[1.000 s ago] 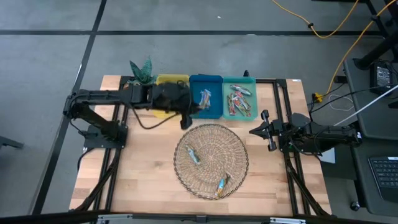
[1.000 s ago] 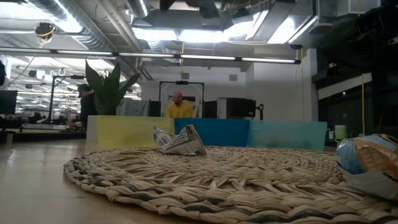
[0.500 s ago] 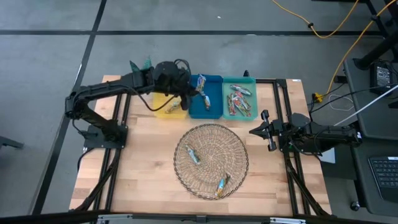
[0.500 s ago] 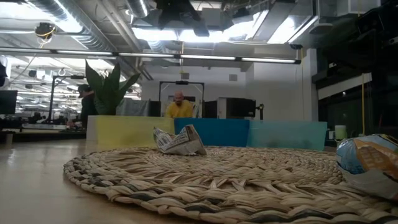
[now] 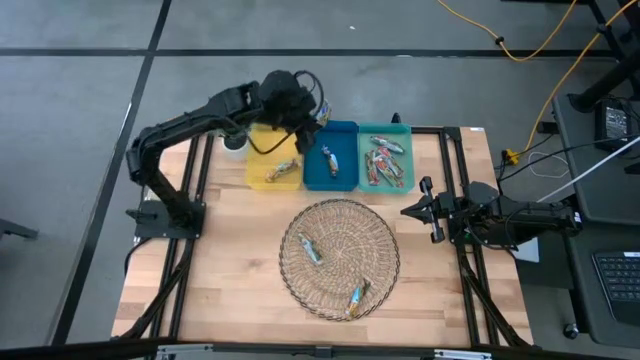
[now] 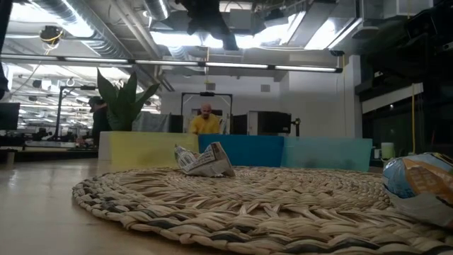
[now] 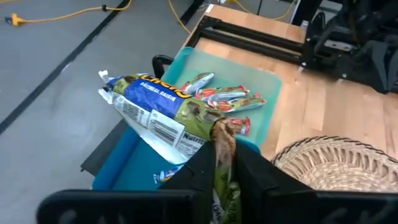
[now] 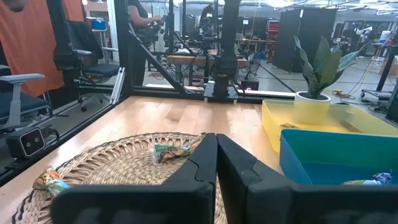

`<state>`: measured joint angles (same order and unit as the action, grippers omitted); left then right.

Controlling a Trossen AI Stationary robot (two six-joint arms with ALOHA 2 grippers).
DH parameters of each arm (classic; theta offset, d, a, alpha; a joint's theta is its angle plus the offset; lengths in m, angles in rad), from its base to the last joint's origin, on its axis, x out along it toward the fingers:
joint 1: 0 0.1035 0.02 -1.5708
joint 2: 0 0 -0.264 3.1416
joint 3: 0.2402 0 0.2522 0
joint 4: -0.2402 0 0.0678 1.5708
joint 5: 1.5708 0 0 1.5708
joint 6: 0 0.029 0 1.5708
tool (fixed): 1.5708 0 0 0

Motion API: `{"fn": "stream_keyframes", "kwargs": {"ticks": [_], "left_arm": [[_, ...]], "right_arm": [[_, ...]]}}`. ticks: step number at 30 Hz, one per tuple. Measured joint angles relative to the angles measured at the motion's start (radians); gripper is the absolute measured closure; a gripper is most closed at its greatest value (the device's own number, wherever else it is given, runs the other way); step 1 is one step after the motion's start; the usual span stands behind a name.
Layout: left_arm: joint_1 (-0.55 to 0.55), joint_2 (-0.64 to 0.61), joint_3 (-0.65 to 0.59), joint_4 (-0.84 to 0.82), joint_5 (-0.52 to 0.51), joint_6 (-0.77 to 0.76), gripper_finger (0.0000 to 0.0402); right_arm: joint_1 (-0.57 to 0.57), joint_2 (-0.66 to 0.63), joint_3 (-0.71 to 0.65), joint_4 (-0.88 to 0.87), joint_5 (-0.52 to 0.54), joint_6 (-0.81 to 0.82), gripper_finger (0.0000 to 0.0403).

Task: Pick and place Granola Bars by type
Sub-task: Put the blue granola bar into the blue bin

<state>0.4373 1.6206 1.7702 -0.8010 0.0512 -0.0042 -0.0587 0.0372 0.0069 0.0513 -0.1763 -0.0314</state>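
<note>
- My left gripper (image 7: 219,163) is clenched on one end of a granola bar (image 7: 163,112) in a blue, white and green wrapper; the bar sticks out past my fingers, lifted clear of the bins.
- From above, this gripper (image 5: 312,120) sits raised over the back edge of the blue bin (image 5: 331,171).
- Under the held bar, the blue bin (image 7: 118,162) has one bar lying in it (image 5: 331,160).
- Just beyond, the teal bin (image 7: 261,93) holds a heap of red-wrapped bars (image 7: 227,99).
- The yellow bin (image 5: 273,168), on the blue bin's other side, holds one tan bar (image 5: 282,170).
- The round woven basket (image 5: 339,258) lies in front of the bins, with two bars left in it: one toward its left (image 5: 311,250), one near its front rim (image 5: 355,296).
- My right gripper (image 5: 432,212) rests at the table's right side, beside the basket, fingers closed on nothing.
- A potted plant (image 8: 318,81) stands just left of the yellow bin.
</note>
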Motion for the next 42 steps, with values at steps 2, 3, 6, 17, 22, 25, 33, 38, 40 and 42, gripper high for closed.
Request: {"fn": "stream_keyframes", "kwargs": {"ticks": [2,3,6,17,22,25,33,38,40,42], "left_arm": [[0.029,0.022,0.038,-0.036,0.038,0.019,0.0368],[0.041,0.032,0.054,-0.049,0.057,0.025,0.0368],[0.075,0.047,0.068,-0.054,0.097,0.033,0.0368],[0.124,0.139,0.068,-0.064,0.099,0.148,0.0368],[0.123,0.198,0.068,-0.064,0.098,0.177,0.0368],[0.123,0.236,0.068,-0.064,0.097,0.183,0.0368],[0.129,0.299,0.068,-0.063,0.094,0.195,0.0368],[0.135,0.338,0.068,-0.055,0.088,0.203,0.0368],[0.135,0.359,0.068,-0.057,0.087,0.204,0.0368],[0.135,0.378,0.068,-0.056,0.084,0.205,0.0368]], "right_arm": [[0.0,0.0,0.0,0.0,0.0,0.0,0.0389],[0.0,0.0,0.0,0.0,0.0,-0.001,0.0389],[0.0,0.0,0.0,0.0,0.0,0.001,0.0389],[0.0,0.0,0.0,0.0,0.0,0.001,0.0389],[0.0,0.0,0.0,0.0,0.0,0.001,0.0389],[0.0,0.0,0.0,0.0,0.0,-0.001,0.0389],[0.0,0.0,0.0,0.0,0.0,0.0,0.0389],[0.0,0.0,0.0,0.0,0.0,0.0,0.0389],[0.0,0.0,0.0,0.0,0.0,-0.001,0.0389],[0.0,0.0,0.0,0.0,0.0,0.001,0.0389]]}}
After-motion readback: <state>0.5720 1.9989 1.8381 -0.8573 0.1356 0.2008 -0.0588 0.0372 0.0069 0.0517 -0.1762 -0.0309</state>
